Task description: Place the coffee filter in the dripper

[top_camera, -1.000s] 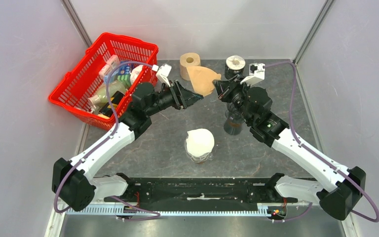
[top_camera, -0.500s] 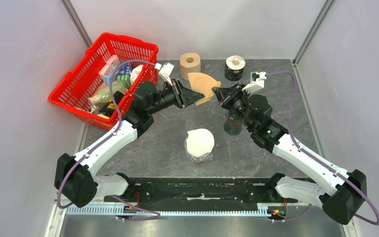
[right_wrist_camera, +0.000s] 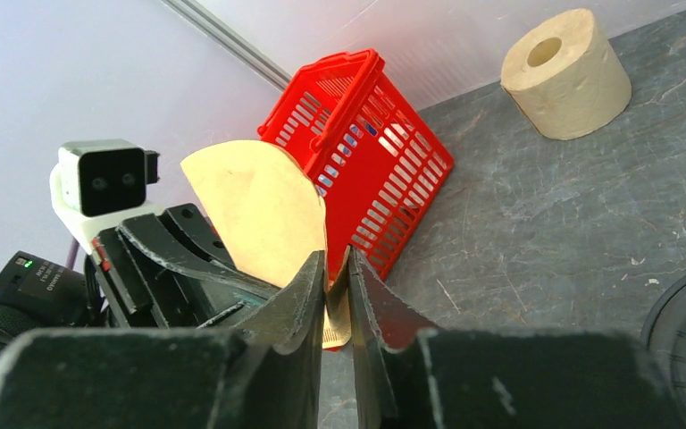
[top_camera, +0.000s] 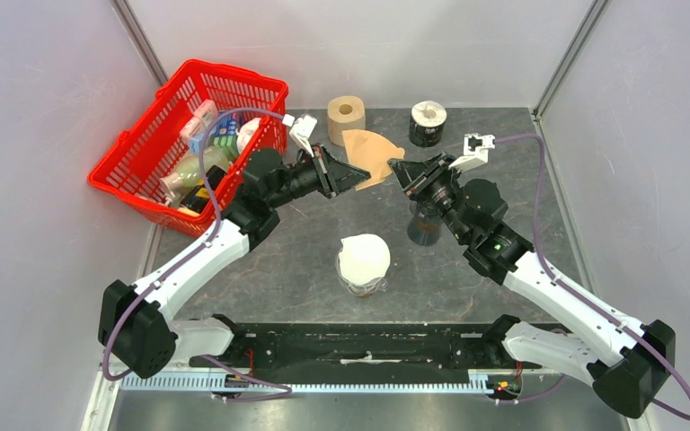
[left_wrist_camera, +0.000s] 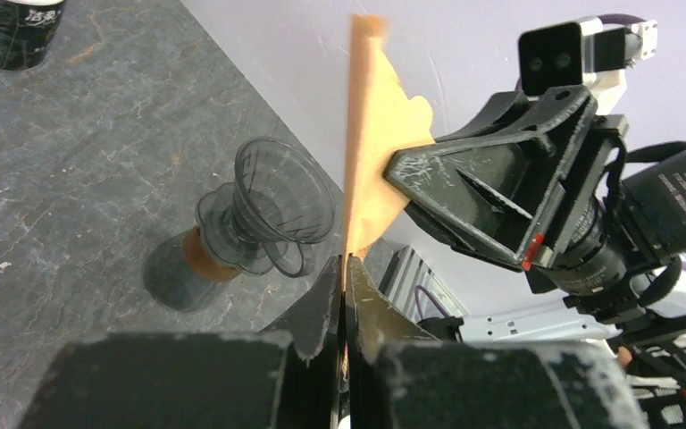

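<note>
Since a second ago the right arm has moved only slightly, and the right gripper [top_camera: 393, 165] still hangs just behind and above the dripper [top_camera: 424, 224], a little to its left. Nearer than the dripper and to its left stands a glass cup [top_camera: 364, 261] with a white paper cone in it. The dripper itself stands upright on the tabletop [top_camera: 296, 269], bare inside, with the right arm crossing over it.

Left of the dripper and raised off the tabletop, the left gripper [top_camera: 365, 173] points toward the right one. Its jaws are pressed together on the lower edge of the brown coffee filter [top_camera: 370, 149]. In the right wrist view the right jaws are nearly closed too, pinching the filter's opposite edge. The filter stands on edge between the two grippers, its fan rising behind them, above and left of the dripper and not touching it.

Farther back, a black tin stands straight behind the dripper. A paper roll [top_camera: 346, 114] stands behind and to its left, and a red basket [top_camera: 135, 157] of packets sits far left.
</note>
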Available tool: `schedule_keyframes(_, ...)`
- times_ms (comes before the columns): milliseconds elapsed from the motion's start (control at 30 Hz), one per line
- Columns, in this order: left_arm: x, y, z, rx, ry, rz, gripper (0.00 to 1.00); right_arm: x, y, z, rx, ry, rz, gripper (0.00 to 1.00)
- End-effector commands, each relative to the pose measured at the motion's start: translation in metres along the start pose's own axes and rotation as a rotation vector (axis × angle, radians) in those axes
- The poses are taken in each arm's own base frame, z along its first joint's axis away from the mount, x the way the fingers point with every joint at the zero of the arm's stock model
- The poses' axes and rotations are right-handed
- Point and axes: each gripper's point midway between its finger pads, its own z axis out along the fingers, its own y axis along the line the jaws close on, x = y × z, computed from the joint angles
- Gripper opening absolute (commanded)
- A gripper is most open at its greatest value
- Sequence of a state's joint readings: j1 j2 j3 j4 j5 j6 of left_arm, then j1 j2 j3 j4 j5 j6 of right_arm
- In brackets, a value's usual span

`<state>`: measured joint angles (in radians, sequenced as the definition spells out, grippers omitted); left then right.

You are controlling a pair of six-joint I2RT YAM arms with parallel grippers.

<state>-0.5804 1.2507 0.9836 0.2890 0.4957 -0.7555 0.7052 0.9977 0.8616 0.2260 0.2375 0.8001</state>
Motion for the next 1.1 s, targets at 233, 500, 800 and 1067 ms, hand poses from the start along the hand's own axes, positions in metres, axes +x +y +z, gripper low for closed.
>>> schedule_keyframes(233,-0.016,-0.031,-0.004,0.092,0.003,0.136,0.03,-0.006,0.017,-0.001,-0.068,-0.014,-0.003,0.21)
schedule_keyframes(500,-0.02,-0.026,-0.011,0.059,-0.045,0.18,0.02,-0.006,0.014,-0.004,-0.049,0.002,-0.027,0.31)
schedule_keyframes(800,-0.008,-0.031,-0.025,0.111,0.021,0.445,0.02,0.003,-0.02,-0.023,0.117,0.144,-0.268,0.95)
schedule_keyframes(1067,0.02,-0.039,-0.042,0.299,0.108,0.795,0.02,-0.017,-0.031,-0.057,0.122,0.15,-0.517,0.97)
